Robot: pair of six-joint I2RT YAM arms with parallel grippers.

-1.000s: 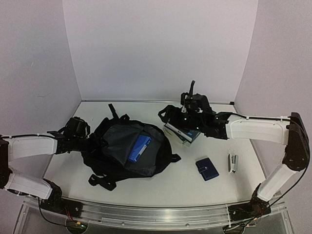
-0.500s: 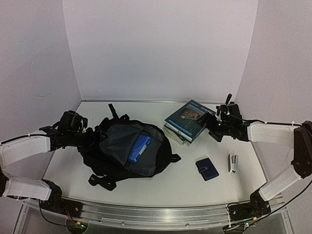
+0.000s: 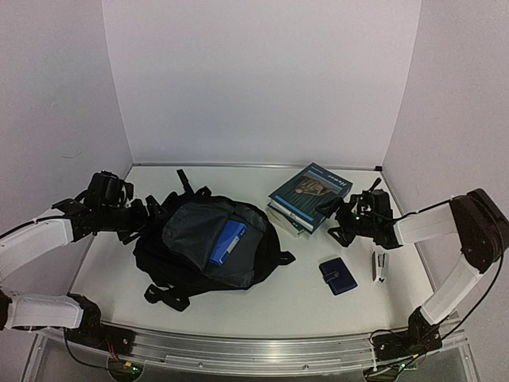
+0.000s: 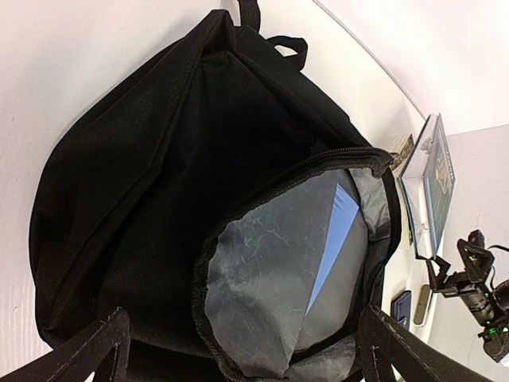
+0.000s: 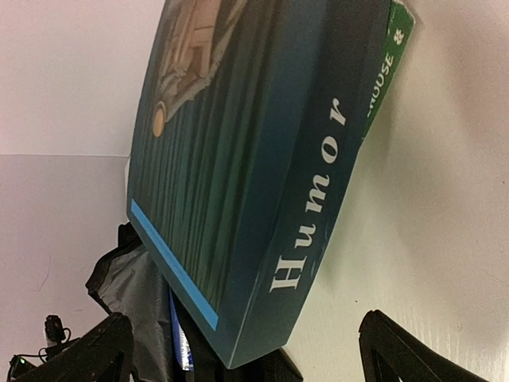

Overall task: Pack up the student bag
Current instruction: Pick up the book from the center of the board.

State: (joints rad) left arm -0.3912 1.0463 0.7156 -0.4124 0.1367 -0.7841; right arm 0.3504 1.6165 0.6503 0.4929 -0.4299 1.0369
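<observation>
Top view: the student bag (image 3: pixel 208 247) lies unzipped on the desk's (image 3: pixel 302 306) left half, with a flat blue item (image 3: pixel 229 243) inside. The left tool (image 3: pixel 140 216) is spread at the bag's 10 o'clock. The right tool (image 3: pixel 333 220) is spread at the book stack's (image 3: pixel 308 193) 4 o'clock.

Left wrist view: both fingers (image 4: pixel 87 354) stand wide over the bag's grey lining (image 4: pixel 270 278).

Right wrist view: the fingers (image 5: pixel 413 350) are parted and empty before the "Humor" book (image 5: pixel 238 159).

Black student bag (image 4: pixel 135 183) with grey lining (image 4: pixel 262 294) and blue box (image 3: pixel 229 242), teal book (image 3: pixel 310 191), dark-blue wallet (image 3: pixel 338 275), white table (image 3: pixel 302 310)
</observation>
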